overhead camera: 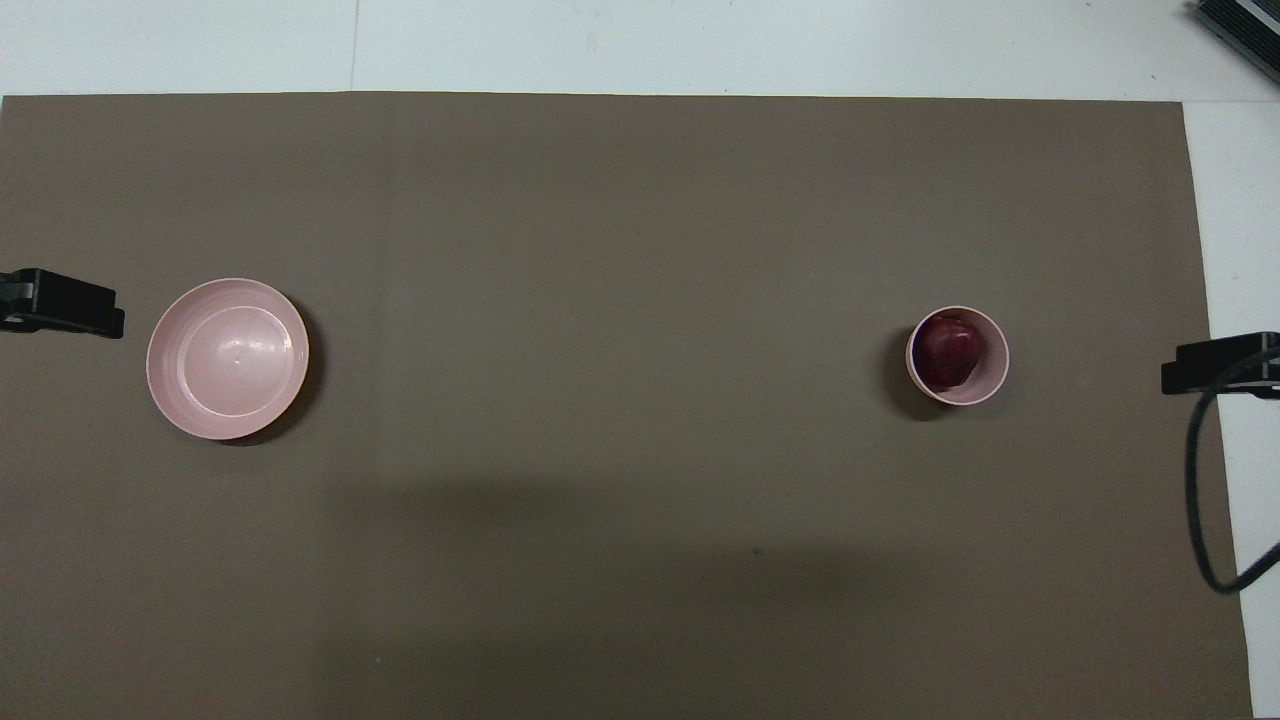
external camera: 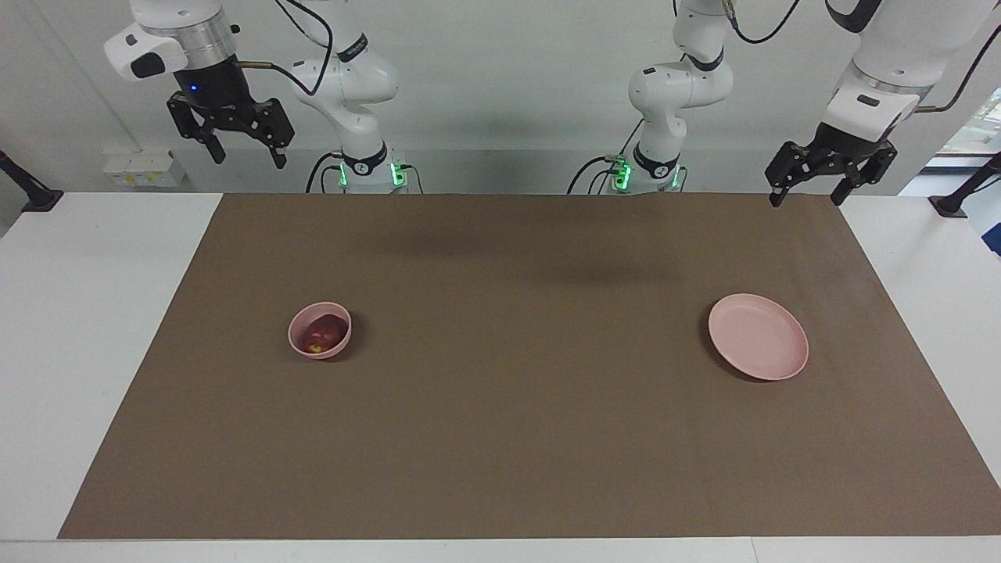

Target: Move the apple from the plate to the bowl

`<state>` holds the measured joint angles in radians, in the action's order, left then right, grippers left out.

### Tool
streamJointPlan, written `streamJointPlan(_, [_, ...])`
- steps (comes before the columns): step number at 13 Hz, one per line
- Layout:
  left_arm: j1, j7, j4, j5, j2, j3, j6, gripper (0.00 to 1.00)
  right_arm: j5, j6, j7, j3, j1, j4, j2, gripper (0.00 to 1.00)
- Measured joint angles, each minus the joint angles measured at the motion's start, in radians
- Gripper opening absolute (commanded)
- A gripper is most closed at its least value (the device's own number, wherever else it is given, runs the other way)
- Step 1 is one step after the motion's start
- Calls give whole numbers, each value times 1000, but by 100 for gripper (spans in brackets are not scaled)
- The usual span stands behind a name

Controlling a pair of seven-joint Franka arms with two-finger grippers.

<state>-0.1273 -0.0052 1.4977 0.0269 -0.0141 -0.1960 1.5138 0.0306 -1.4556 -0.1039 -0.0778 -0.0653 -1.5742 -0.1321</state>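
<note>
On brown mat [external camera: 516, 407], white table [external camera: 78, 313] bordering; grey wall.

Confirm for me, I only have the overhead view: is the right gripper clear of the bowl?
Observer: Yes. The right gripper is raised high, well above the table, near its own base, with nothing in it.
Operator: Fingers open?
Observer: Open, fingertips apart in the facing view.
Operator: And the left one? I see just a black tip at the frame edge.
Observer: The left gripper waits open, hanging high over the mat's edge nearest the robots, short of the plate.
Operator: Apple seated?
Observer: The apple sits low in the bowl, yellowish patch facing the camera.
</note>
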Motion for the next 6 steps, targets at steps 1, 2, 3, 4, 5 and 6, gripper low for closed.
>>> streamJointPlan(1, [0,0,0,0,0,0,0,100,0,2,3,-1,6,-2,1,100])
streamJointPlan(2, [0,0,0,0,0,0,0,100,0,2,4,-1,7,-5,2,100])
streamJointPlan(3, [0,0,0,0,0,0,0,100,0,2,4,-1,7,-9,2,100])
streamJointPlan(4, [0,0,0,0,0,0,0,100,-3,2,4,0,7,-12,2,100])
streamJointPlan(5, [0,0,0,0,0,0,0,100,-6,2,4,1,7,-15,2,100])
streamJointPlan(6, [0,0,0,0,0,0,0,100,-6,0,4,1,7,-17,2,100])
